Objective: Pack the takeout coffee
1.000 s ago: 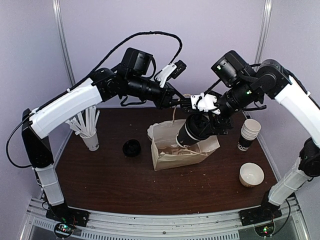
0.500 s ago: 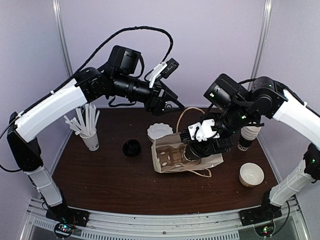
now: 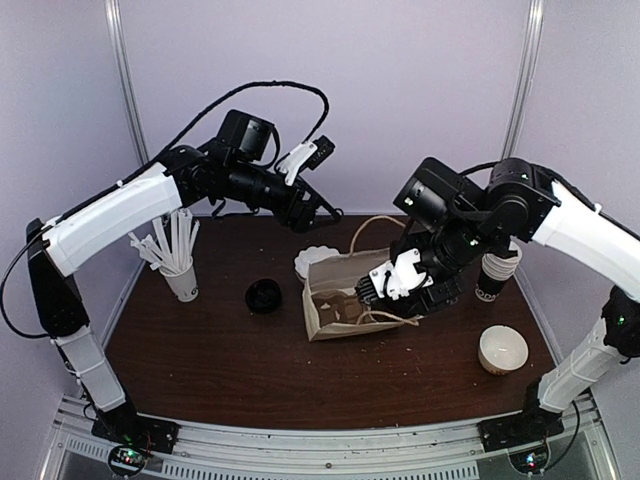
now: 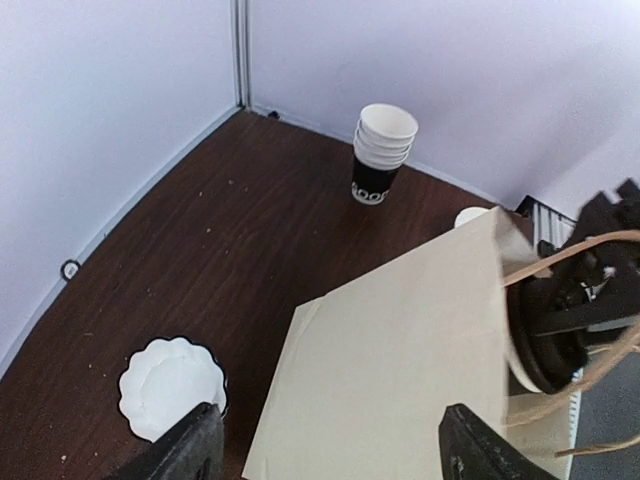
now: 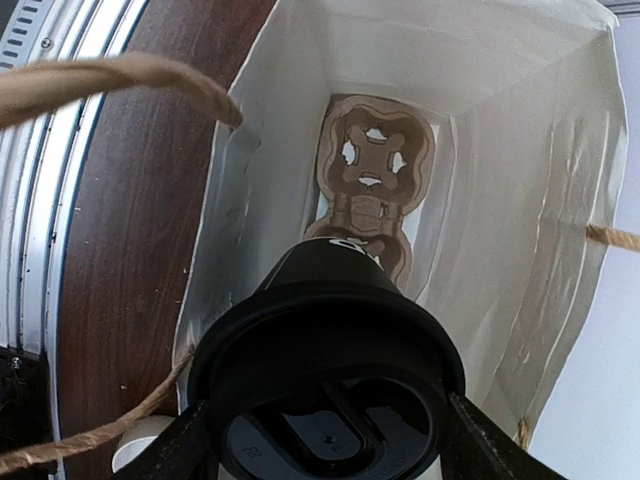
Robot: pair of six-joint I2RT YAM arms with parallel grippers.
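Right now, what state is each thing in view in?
paper bag: open, carrier inside
takeout coffee: lidded, held at the bag's mouth
right gripper: shut on the takeout coffee
left gripper: open, empty
cup stack: upright, nested
black lid: loose, off any cup

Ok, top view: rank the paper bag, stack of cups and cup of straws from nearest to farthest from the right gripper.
From the right gripper:
1. The paper bag, right at its fingertips, in the middle.
2. The stack of cups, off to its right, toward the back.
3. The cup of straws, far over on the left side.
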